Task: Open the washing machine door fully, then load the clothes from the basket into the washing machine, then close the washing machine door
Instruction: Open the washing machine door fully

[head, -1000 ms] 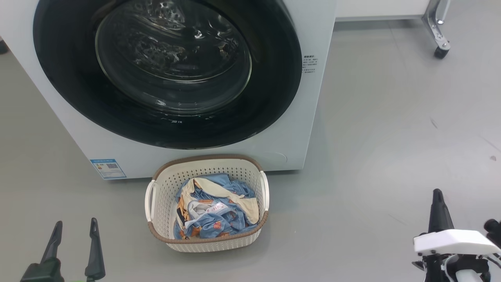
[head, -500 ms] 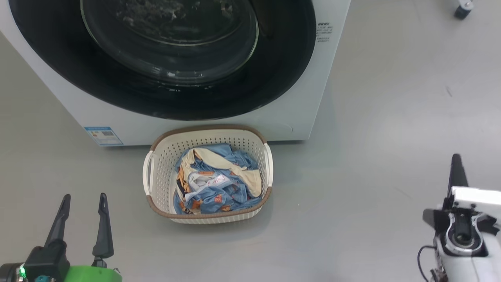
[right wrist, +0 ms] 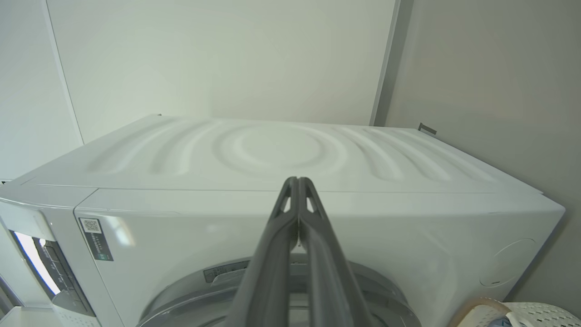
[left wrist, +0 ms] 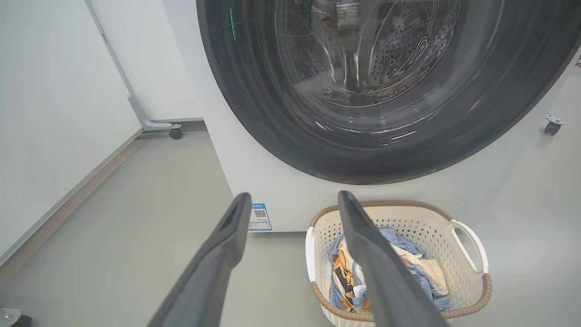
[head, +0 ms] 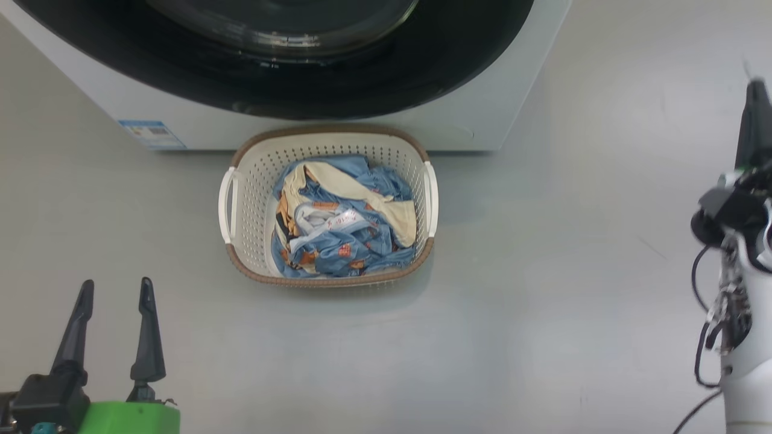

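basket (head: pixel 325 129) of clothes (head: pixel 344 235) sits mid-frame just below the closed door (head: pixel 362 90) for easy loading; left claw (head: pixel 116 283) spread wide and empty, right claw (right wrist: pixel 297 181) pinched together.

washing machine door (head: pixel 362 90) shut | clothes (head: pixel 344 235) heaped in basket (head: pixel 256 199) | basket before washing machine (head: pixel 494 102)

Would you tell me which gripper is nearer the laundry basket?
Left. The left gripper is low, near-left of the laundry basket; the right gripper is shut, raised far to its right.

Bright even light; soft shadow beside basket (head: pixel 259 175); glare on door (left wrist: pixel 363 68); edges bowed.
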Controlling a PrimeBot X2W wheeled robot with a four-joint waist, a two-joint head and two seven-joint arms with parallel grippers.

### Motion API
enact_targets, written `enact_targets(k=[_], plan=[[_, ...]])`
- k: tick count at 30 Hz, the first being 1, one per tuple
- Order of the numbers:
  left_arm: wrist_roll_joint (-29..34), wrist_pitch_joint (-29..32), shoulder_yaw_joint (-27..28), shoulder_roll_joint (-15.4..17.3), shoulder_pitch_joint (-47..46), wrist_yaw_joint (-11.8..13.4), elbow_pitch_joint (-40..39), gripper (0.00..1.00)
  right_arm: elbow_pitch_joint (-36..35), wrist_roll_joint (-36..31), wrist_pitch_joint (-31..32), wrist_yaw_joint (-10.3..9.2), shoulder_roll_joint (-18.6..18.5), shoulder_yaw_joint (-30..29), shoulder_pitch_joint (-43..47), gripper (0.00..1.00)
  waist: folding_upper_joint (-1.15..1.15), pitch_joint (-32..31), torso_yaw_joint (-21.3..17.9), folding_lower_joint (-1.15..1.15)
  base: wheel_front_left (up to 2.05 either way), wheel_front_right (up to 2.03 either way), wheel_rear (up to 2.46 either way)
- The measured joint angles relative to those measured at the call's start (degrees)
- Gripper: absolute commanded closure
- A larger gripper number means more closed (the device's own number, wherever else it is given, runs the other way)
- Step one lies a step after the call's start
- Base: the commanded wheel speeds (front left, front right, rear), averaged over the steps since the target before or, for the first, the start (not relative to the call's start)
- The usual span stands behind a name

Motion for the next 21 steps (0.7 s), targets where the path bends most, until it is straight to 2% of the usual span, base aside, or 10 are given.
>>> enact_targets(k=[7, 21], plan=[[-0.43, -0.01, 0.46, 0.6, -2.13, 0.0, -2.31, 0.0, -0.47, -0.32, 5.33, 0.0, -3.25, 3.88, -7.7, 1.0, 0.0, 5.38, 0.89, 0.0, 0.0, 0.0, 0.0], [-1.16, -0.01, 1.64, 1.11, -5.24, 0.0, -4.22, 0.0, 0.59, -0.79, 12.04, 0.0, -3.15, 9.6, -17.68, 1.0, 0.0, 11.8, 2.67, 0.0, 0.0, 0.0, 0.0]])
